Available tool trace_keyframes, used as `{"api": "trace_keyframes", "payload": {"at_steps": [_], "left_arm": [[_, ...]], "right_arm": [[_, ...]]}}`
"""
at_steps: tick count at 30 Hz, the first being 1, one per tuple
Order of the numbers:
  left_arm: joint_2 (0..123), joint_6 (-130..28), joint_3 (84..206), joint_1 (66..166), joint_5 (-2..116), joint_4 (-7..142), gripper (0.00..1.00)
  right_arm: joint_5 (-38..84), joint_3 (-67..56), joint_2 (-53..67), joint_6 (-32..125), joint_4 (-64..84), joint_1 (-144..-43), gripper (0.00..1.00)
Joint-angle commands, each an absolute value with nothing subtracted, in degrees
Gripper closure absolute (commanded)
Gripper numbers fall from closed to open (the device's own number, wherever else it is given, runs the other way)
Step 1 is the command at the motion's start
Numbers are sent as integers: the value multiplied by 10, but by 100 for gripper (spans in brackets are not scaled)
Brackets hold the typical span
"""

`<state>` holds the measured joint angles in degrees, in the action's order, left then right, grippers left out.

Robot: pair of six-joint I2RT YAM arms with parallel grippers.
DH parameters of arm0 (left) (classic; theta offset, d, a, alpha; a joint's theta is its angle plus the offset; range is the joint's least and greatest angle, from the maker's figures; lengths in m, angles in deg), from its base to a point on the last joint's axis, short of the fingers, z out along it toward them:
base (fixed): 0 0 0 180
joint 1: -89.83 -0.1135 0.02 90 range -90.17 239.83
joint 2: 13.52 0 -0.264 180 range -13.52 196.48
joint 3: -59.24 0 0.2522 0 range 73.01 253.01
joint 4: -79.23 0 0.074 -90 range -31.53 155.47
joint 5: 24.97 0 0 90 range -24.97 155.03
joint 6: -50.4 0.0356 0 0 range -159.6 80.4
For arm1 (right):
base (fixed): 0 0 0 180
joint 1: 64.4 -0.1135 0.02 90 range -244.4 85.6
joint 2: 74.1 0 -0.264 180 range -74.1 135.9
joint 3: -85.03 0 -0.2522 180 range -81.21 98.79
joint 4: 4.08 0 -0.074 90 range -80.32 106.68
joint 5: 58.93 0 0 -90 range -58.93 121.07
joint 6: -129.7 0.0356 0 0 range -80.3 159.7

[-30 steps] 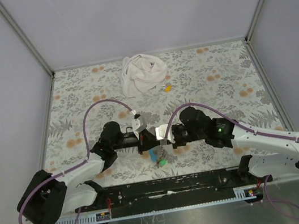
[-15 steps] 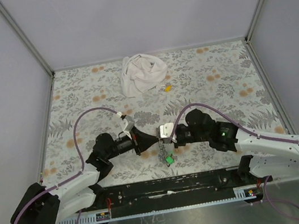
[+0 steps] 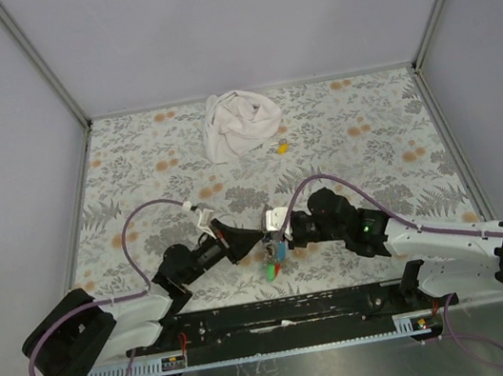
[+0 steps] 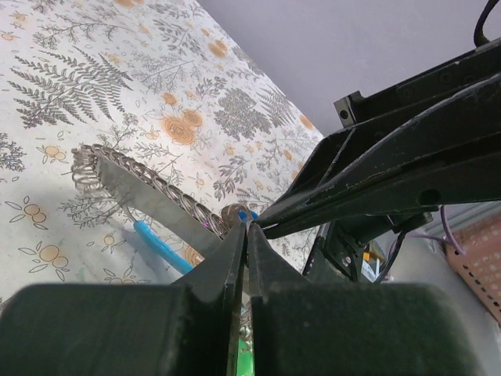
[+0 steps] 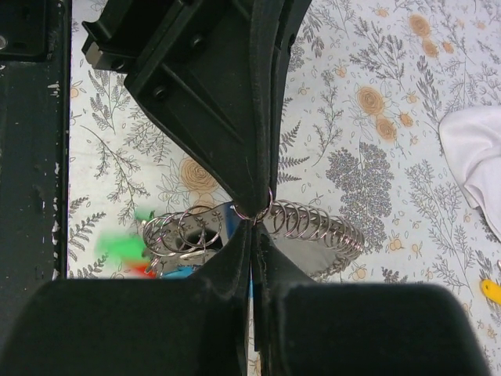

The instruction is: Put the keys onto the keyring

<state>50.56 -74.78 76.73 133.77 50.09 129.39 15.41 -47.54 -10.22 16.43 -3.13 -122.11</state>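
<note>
My left gripper (image 3: 262, 236) and right gripper (image 3: 277, 235) meet tip to tip low over the flowered table, both shut. In the right wrist view a thin metal ring (image 5: 268, 205) of the keyring sits pinched where the two sets of tips touch. The keyring's grey strap (image 5: 329, 235) lies under them with several rings strung along it, and its blue side (image 4: 160, 247) shows in the left wrist view. The keys (image 3: 272, 266) hang just below the tips, green and blue caps showing. They are a green blur (image 5: 117, 241) in the right wrist view.
A crumpled white cloth (image 3: 239, 122) lies at the back of the table, with a small yellow piece (image 3: 280, 147) beside it. A black rail (image 3: 291, 309) runs along the near edge. Purple cables loop over both arms.
Both grippers have stayed about where they were with their tips still together. The hanging keys have swung slightly.
</note>
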Motion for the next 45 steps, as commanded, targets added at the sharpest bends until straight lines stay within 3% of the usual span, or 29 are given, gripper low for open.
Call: {"api": "trace_keyframes", "payload": {"at_steps": [1, 4, 9, 15, 27, 45], "left_arm": [[521, -774, 762, 1342, 608, 1455, 100], [515, -748, 773, 1341, 574, 1427, 98], [456, -667, 792, 1334, 491, 1296, 75], [364, -528, 832, 1313, 405, 1068, 69], [451, -336, 941, 1297, 164, 948, 69], [513, -310, 966, 1288, 183, 954, 69]], "right_arm": [[137, -474, -113, 174, -12, -1235, 100], [163, -455, -123, 154, 16, -1235, 100], [191, -406, -131, 116, 82, -1235, 100], [184, -374, -133, 88, 132, -1235, 100], [149, -346, -124, 65, 169, -1235, 100], [135, -349, -127, 66, 173, -1235, 100]]}}
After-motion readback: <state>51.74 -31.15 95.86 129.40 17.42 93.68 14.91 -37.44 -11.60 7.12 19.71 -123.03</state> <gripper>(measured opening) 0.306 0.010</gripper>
